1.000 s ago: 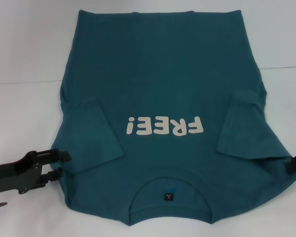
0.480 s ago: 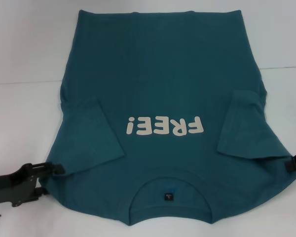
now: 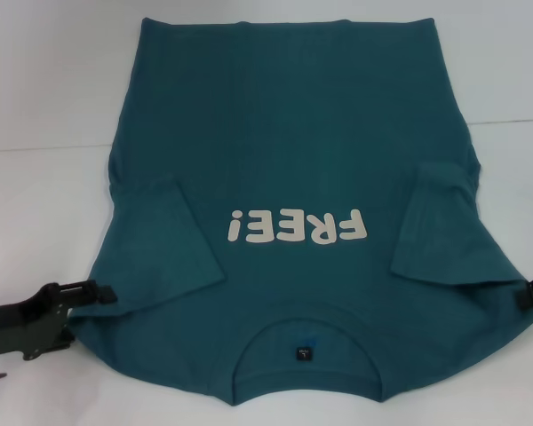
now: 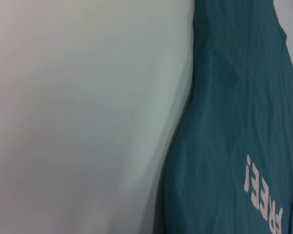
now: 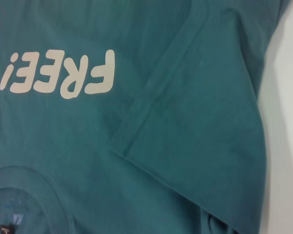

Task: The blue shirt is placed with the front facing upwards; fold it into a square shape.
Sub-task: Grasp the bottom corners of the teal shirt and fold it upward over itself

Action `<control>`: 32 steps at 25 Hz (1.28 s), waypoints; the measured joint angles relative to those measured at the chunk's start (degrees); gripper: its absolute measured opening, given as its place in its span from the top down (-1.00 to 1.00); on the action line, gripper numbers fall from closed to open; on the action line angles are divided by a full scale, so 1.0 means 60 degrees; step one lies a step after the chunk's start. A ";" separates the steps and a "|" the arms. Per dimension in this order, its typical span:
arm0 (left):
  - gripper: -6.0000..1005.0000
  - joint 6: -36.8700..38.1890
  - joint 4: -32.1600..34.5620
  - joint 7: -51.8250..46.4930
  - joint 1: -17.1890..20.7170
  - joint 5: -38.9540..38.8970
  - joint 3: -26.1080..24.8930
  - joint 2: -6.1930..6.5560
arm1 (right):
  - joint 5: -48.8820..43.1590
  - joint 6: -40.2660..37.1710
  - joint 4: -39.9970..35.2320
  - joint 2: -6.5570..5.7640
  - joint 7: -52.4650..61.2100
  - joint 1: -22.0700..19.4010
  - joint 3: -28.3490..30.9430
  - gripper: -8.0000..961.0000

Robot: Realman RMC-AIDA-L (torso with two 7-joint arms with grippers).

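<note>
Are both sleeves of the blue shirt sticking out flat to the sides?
No, both sleeves of the blue shirt are folded inward onto its front.

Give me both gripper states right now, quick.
Left gripper: at the blue shirt's near left edge; open.
Right gripper: at the shirt's near right edge, mostly out of frame; open or shut cannot be told.

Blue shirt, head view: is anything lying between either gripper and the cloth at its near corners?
Nothing visible does. The left gripper sits right at the blue shirt's near left shoulder edge, the right gripper at its near right edge. Only bare white table surrounds the cloth.
</note>
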 joint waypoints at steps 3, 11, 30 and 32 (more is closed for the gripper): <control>-0.26 0.0057 -0.0007 0.0014 -0.0051 0.0000 0.0026 0.0002 | 0.0050 0.0007 0.0000 0.0000 -0.0015 -0.0007 0.0007 0.94; -0.01 0.0114 -0.0070 0.0190 -0.0148 0.0015 0.0238 0.0044 | 0.0229 0.0007 0.0000 0.0000 -0.0043 -0.0006 0.0005 0.94; 0.93 0.0608 0.0013 0.0738 -0.0092 0.0082 0.0267 0.0106 | 0.0235 -0.0262 0.0000 -0.0053 -0.0112 -0.0067 0.0000 0.94; 0.93 0.0990 0.0130 0.0928 -0.0082 0.0180 0.0286 0.0126 | 0.0227 -0.0479 0.0000 -0.0064 -0.0195 -0.0074 0.0001 0.94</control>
